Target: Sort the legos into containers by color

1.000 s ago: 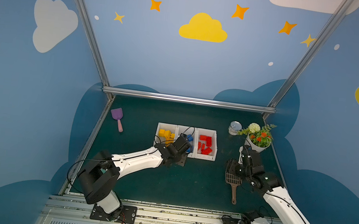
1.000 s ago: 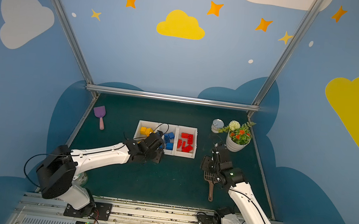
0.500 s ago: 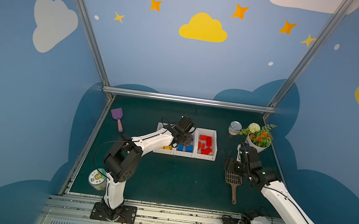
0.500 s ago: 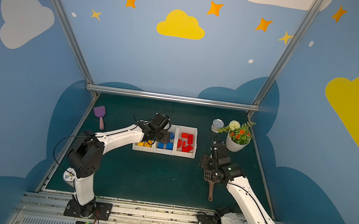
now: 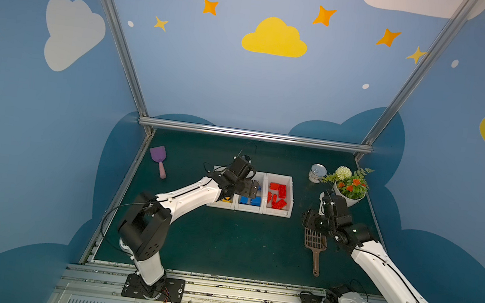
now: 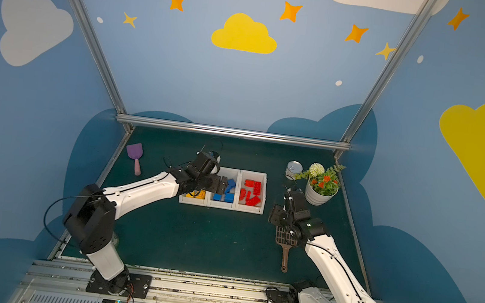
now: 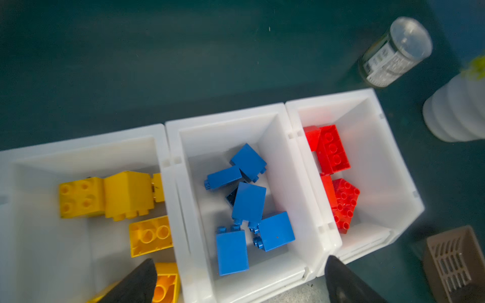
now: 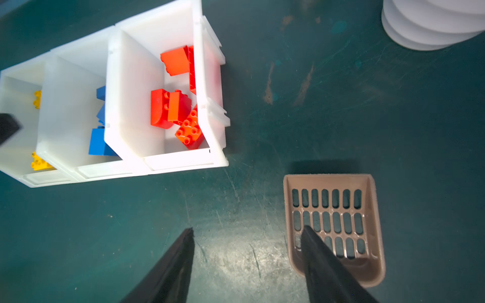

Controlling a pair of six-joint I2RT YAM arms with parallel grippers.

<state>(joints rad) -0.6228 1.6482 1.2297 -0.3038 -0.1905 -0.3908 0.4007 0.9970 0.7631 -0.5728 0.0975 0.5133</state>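
Blue bricks [image 7: 248,202] lie jumbled in the middle one of the three white containers [image 7: 225,116], and my left pincer [image 7: 240,263] hangs right over them, jaws spread wide with nothing between them. A second ago that arm sat low at the near side of the row with its jaws partly open. Since then it has swung up over the bins and opened fully, so I judge it has just let a blue brick drop into the middle bin. Yellow bricks [image 7: 128,192] sit in the left bin and red bricks [image 7: 333,149] in the right one, with no colour mixed in where I can see. In both top views the green counter [image 5: 239,246] around the row shows no loose brick, though the left arm hides part of the yellow bin and some counter beneath it. My right pincer [image 8: 248,229] hovers right of the row on the near side, jaws partly apart and empty, just beside the brown slotted scoop [image 8: 333,210]; it has barely shifted. A purple scoop [image 5: 159,156] at far left, and a tin [image 5: 317,171] and flower pot [image 5: 347,196] at far right, play no part. Unless something hides under that arm, I reckon the sorting is done or nearly so, and lifting the left arm clear would let me check.
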